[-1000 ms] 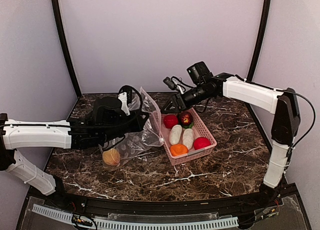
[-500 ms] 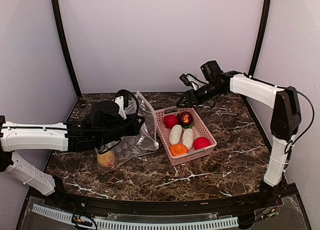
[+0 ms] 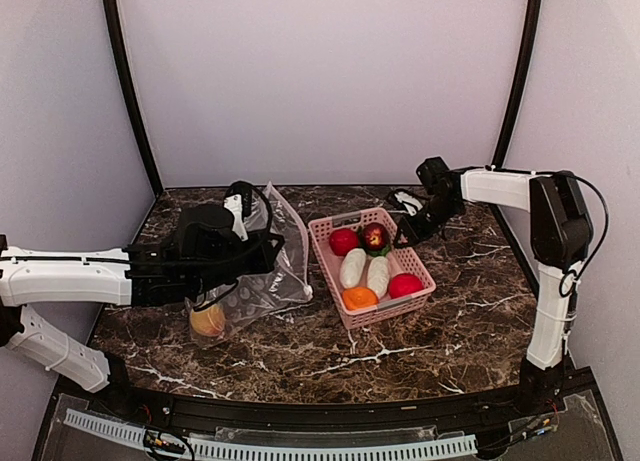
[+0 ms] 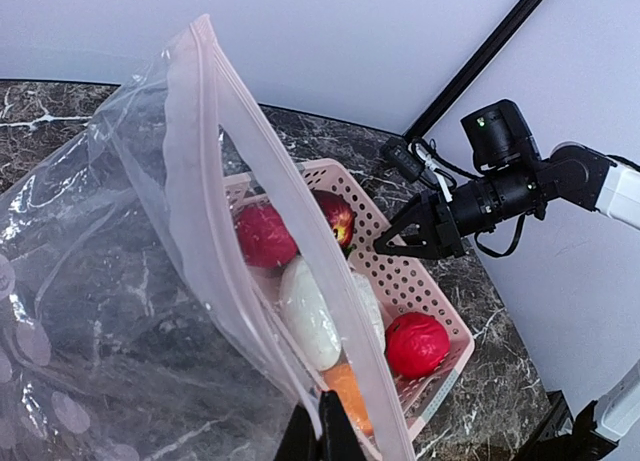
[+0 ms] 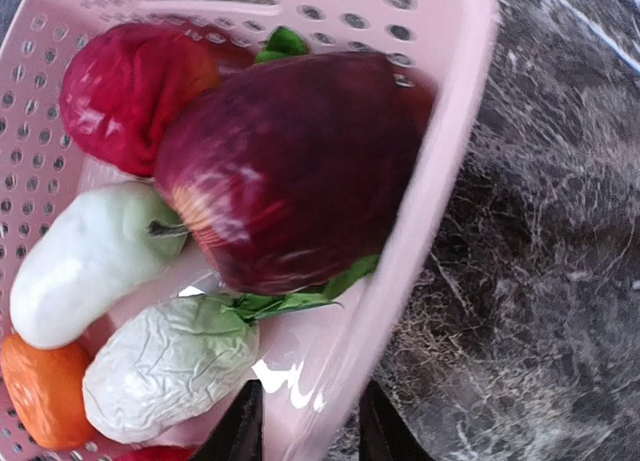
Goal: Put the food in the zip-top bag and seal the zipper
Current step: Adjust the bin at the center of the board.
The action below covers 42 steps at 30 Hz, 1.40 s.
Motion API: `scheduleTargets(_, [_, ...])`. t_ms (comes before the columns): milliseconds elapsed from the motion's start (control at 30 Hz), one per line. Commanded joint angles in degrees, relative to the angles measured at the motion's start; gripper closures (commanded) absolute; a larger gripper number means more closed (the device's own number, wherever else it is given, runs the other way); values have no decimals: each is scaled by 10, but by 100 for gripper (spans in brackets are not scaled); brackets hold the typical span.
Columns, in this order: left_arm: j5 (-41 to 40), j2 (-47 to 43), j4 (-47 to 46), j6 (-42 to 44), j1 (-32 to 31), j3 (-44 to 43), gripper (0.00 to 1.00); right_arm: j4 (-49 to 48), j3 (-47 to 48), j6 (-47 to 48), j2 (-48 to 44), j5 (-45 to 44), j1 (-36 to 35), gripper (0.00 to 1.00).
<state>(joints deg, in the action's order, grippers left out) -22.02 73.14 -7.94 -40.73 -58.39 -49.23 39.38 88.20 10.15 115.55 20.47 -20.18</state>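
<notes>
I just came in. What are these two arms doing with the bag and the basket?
The left gripper is shut on the zipper edge of the bag and holds its mouth open toward the basket. One yellowish fruit lies in the bag; the other food is in the basket. The right gripper is at the basket's right side, fingers astride the rim; whether it grips is unclear.

White-shelled arms [image 3: 60, 278] — black joints [image 3: 562, 221], black wrist camera [image 4: 497, 133], green light on the right gripper.

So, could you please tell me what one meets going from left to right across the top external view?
Left arm → zip-top bag → pink basket → right arm.
</notes>
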Motion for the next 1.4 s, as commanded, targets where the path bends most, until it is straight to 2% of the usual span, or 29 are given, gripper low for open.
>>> scheduleTargets(0, [-12, -19, 17, -5, 1, 19, 99, 4, -3, -5, -1, -33, 9, 86])
scheduleTargets(67, [-12, -23, 15, -8, 1, 24, 99, 4, -8, -15, -6, -42, 18, 93])
scheduleTargets(167, [-12, -24, 10, -11, 1, 29, 99, 3, -19, -34, -18, -54, 39, 97])
scheduleTargets(500, [14, 4, -10, -11, 1, 15, 99, -3, -62, -39, -49, -47, 171, 97])
scheduleTargets(600, [25, 18, -18, -14, 1, 10, 99, -1, -65, -34, -47, -24, 220, 92])
scheduleTargets(633, [30, 21, -19, -13, 1, 8, 99, 0, -66, -34, -48, -11, 232, 87])
scheduleTargets(733, [41, 38, -17, -9, 1, -6, 99, 16, -68, -33, -63, 32, 256, 52])
scheduleTargets(867, [51, 53, 13, 3, 0, -30, 99, 32, -103, -14, -141, 59, 259, 36])
scheduleTargets(967, [40, 54, 38, 9, 1, -38, 99, 22, -117, 13, -188, 35, 258, 33])
scheduleTargets(1100, [51, 64, 48, 40, 1, -80, 99, 16, -110, 51, -223, 62, 257, 32])
scheduleTargets(1167, [66, 81, 78, 67, 1, -121, 99, -15, -122, 66, -244, 46, 248, 32])
scheduleTargets(1267, [41, 112, 184, 83, 1, -172, 99, -51, -136, 105, -259, 63, 227, 26])
scheduleTargets(1367, [78, 125, 199, 79, 1, -183, 99, -53, -126, 120, -238, 99, 207, 27])
